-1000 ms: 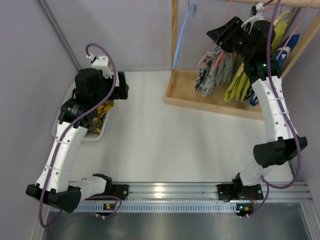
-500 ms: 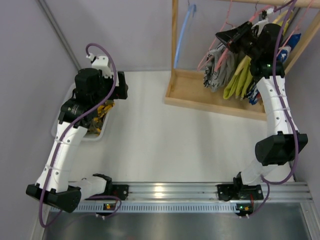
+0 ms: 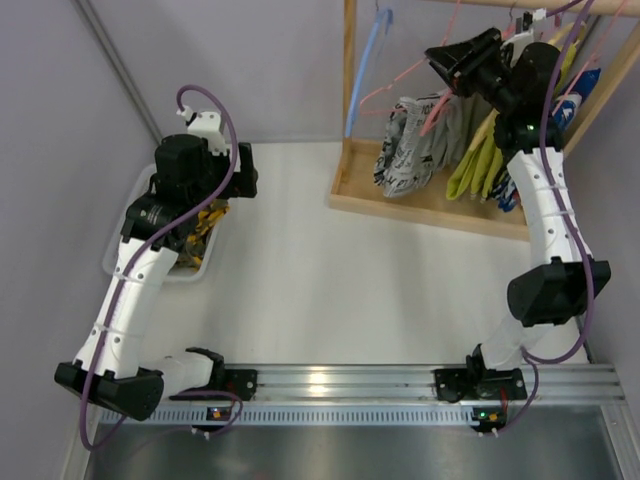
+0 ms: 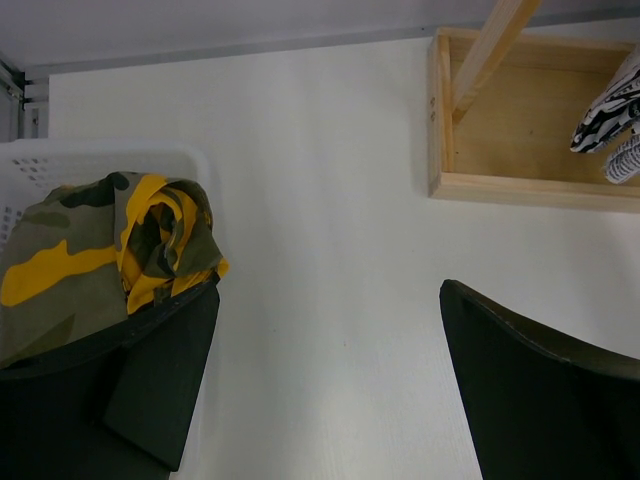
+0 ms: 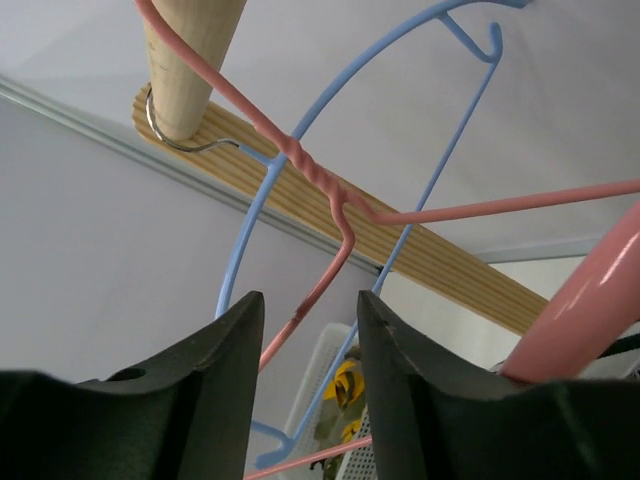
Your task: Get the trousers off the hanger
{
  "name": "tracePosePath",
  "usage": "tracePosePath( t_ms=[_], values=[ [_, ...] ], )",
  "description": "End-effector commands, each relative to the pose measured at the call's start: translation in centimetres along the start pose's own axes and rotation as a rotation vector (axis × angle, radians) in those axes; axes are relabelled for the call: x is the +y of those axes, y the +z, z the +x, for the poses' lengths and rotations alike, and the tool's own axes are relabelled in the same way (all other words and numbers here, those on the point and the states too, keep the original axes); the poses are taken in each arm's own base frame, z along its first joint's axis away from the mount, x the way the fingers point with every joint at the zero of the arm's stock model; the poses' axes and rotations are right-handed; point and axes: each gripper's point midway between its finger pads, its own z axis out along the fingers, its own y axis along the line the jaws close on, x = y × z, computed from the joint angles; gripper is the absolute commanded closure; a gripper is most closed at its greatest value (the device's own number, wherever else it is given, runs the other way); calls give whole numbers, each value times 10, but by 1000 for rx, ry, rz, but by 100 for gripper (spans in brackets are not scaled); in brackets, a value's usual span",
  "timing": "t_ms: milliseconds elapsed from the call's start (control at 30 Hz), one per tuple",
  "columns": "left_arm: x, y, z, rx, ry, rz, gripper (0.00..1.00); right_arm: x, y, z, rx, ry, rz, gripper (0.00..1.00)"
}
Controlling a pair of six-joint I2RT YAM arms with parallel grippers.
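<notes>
— White worktop point(image 4: 320, 150), wooden rail point(image 5: 185, 70) overhead: why was your right claw point(image 5: 308, 310) up there?
— To work the hanger point(image 5: 318, 180). Its wire ran between the jaws, which stood slightly apart and weren't visibly pinching it.
— And the trousers point(image 3: 405, 150)?
— Draped on that hanger, below and left of the claw, not yet off.
— Your left claw point(image 4: 330, 290)?
— Wide open, empty, hovering well above the worktop, probably waiting to receive them.
</notes>
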Motion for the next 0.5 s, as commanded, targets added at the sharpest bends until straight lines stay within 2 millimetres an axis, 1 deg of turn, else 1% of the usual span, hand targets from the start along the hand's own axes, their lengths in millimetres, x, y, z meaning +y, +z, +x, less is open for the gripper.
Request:
tracePosePath(
  t_ms=[0,67,133,233,267,467],
  values=[
    [0,-3,-26,-84,2,0,1,12,10,-6,-43,-13,-9,54],
    [0,-3,-26,-83,2,-2,1,10,13,-1,-40,6,10,49],
    [0,-3,-25,-81,4,-1,1,8,16,1,-45,22,23,47],
    [0,-3,-25,-81,4,-2,2,9,20,1,-51,26,22,48],
    [0,-3,-25,-81,4,-2,1,12,21,2,-49,26,13,49],
    [1,-5,-25,-83,7,-2,1,5,32,9,-37,26,19,52]
  ],
)
